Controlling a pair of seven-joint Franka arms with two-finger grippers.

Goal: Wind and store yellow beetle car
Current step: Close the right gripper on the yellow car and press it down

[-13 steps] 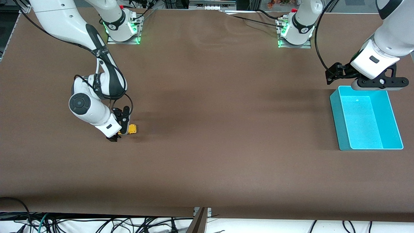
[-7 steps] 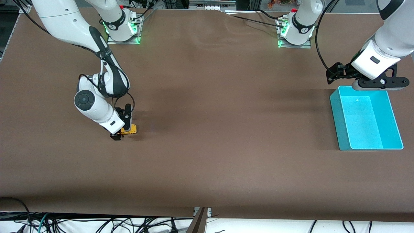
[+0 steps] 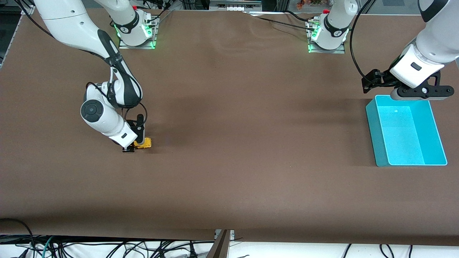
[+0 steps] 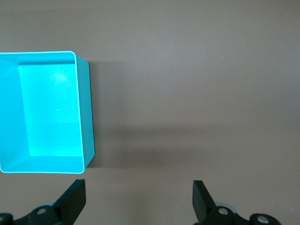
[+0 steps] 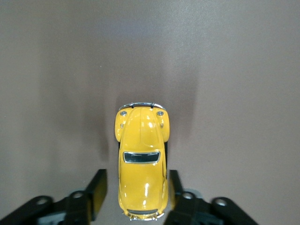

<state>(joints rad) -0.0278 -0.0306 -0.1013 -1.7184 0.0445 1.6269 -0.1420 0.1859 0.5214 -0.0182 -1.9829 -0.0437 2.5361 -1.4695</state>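
At frame lower left, the right tool (image 3: 133, 147) brackets the yellow beetle car (image 5: 141, 161), fingers beside its flanks, grip unconfirmed; winding and storing in the cyan bin (image 3: 373, 132) remain, while the left tool (image 4: 138, 199) waits open.

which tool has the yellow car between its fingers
The right tool: its fingers straddle the yellow beetle car on the table. The left tool hangs open by the cyan bin.

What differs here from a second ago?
The right claw has lowered around the yellow beetle car and narrowed; the fingers flank its sides, one still with a gap. The car, the cyan bin and the open left claw above the bin's edge stayed put.
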